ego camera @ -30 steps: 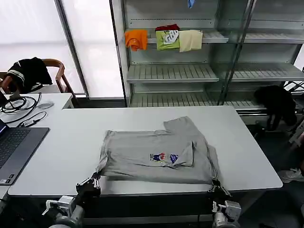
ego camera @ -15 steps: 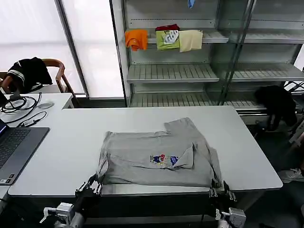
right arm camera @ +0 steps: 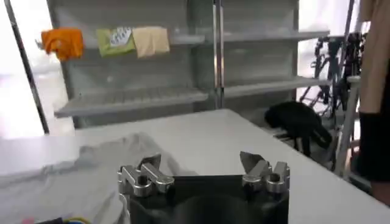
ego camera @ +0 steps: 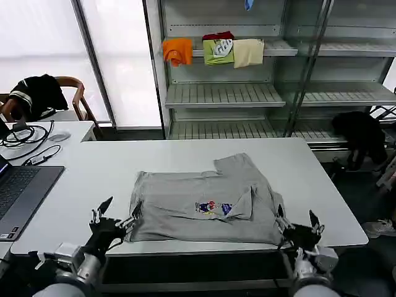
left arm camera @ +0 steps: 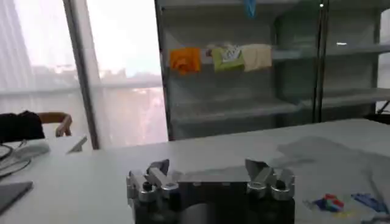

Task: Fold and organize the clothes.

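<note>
A light grey tee (ego camera: 204, 207) with a small colourful chest print (ego camera: 213, 206) lies folded on the white table (ego camera: 322, 185), close to the front edge. My left gripper (ego camera: 122, 209) stands open just off the tee's front left corner, with nothing between its fingers. Off the front right corner, my right gripper (ego camera: 296, 219) is open and empty too. The left wrist view has the open left gripper (left arm camera: 207, 167) with the tee (left arm camera: 329, 152) lying past it. From the right wrist, the open right gripper (right arm camera: 201, 160) shows beside the grey cloth (right arm camera: 73, 176).
A laptop (ego camera: 18, 192), cables and a mouse (ego camera: 59, 137) lie at the table's left. Shelves (ego camera: 223, 94) behind hold orange (ego camera: 177, 51), green and cream folded garments. Black garments hang on a chair (ego camera: 37, 93) and at the right (ego camera: 362, 133).
Both grippers rose from the table's front edge at the tee's front corners and opened. The tee's front edge now lies slightly back from the table edge.
</note>
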{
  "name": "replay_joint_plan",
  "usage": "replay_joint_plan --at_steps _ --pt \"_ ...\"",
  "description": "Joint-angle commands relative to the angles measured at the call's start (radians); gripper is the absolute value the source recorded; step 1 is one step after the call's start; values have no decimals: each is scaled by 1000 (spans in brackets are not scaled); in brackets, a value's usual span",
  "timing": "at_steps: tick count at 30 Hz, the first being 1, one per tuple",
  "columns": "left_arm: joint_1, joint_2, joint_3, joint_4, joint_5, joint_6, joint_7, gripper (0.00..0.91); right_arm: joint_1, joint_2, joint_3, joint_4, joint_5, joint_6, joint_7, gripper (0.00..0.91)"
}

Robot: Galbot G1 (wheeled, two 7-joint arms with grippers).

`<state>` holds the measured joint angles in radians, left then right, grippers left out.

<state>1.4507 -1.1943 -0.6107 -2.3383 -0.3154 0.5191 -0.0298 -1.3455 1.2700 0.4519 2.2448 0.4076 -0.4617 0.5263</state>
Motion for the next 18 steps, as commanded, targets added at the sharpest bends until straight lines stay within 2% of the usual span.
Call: replay_joint_plan --at_steps 1,3,5,9,11,14,18 --pt "-451 192 48 263 -132 37 10 907 447 -30 -25 -238 49 -91 -28 907" --pt "-538 208 81 368 -168 55 15 907 550 -45 -51 -313 68 -117 -51 907" --pt "-636 216 130 420 -188 58 30 907 619 -61 -82 -404 74 -118 -94 907" --pt "-737 209 205 533 -208 58 49 907 785 -70 -153 -579 80 -117 -166 907" --pt "-784 183 233 608 -208 58 51 907 856 -52 -177 -671 81 -116 -181 907" --pt "-828 131 249 697 -188 58 60 907 951 -20 -213 -818 91 -115 -231 907" --pt "-837 76 265 783 -113 58 106 907 1030 30 -249 -1018 93 -93 -290 907"
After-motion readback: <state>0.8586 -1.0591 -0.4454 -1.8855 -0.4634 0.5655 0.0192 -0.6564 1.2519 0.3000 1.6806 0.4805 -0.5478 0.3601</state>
